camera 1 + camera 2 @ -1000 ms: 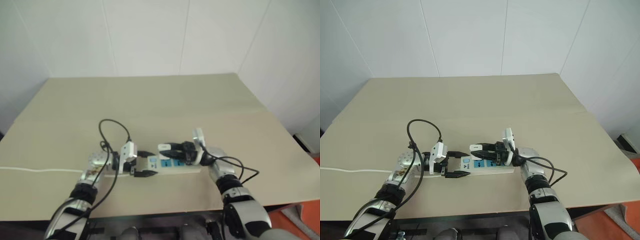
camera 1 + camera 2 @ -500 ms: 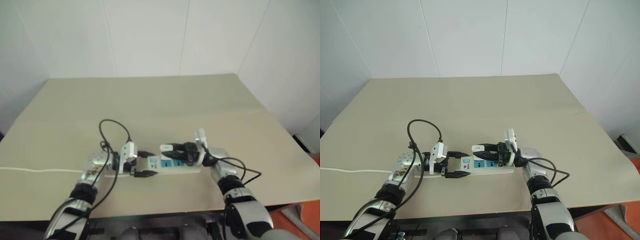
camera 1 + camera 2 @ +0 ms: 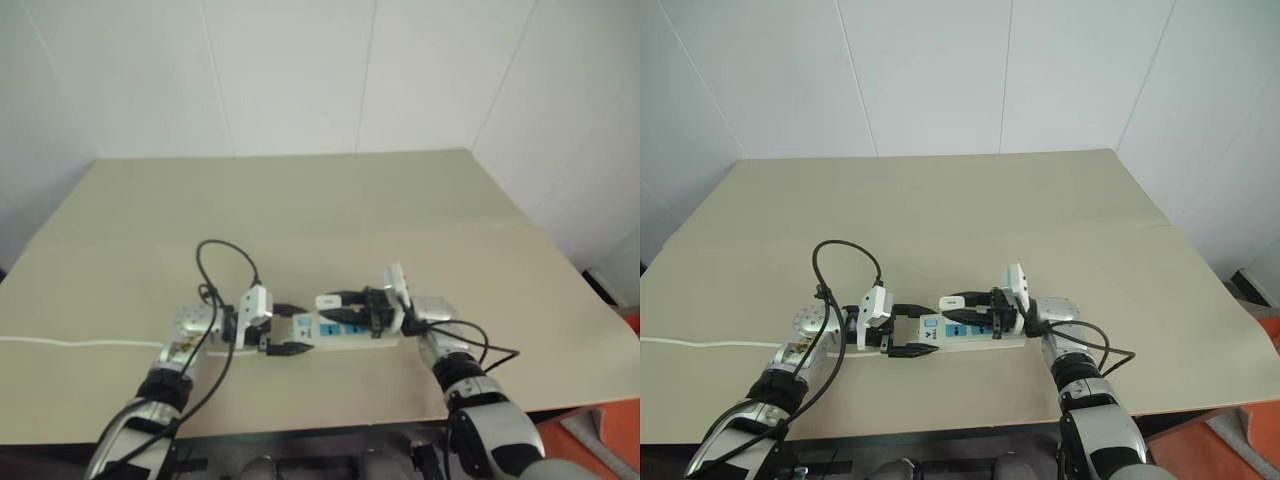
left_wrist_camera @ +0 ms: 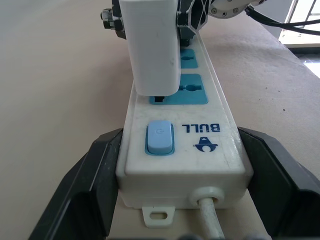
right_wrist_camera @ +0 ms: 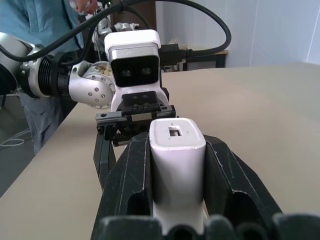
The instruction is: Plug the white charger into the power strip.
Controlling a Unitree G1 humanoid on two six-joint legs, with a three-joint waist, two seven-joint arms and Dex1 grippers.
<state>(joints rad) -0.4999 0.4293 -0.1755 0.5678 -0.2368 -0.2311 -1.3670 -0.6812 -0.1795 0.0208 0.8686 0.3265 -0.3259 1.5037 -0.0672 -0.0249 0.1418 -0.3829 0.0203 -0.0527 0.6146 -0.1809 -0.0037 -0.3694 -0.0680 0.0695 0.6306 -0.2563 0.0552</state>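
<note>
I've got the left gripper open wide around the switch end of the long white three-socket power strip to brace it on the table, while the right gripper is clamped on the small white rounded charger, hovering over the first blue socket to line up the prongs

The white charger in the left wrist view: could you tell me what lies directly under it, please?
Under the white rounded-cube charger is the long white power strip, at the socket nearest its blue switch. That socket's face is only partly covered, and the prongs are hidden; a dark gap shows at the charger's base.
</note>
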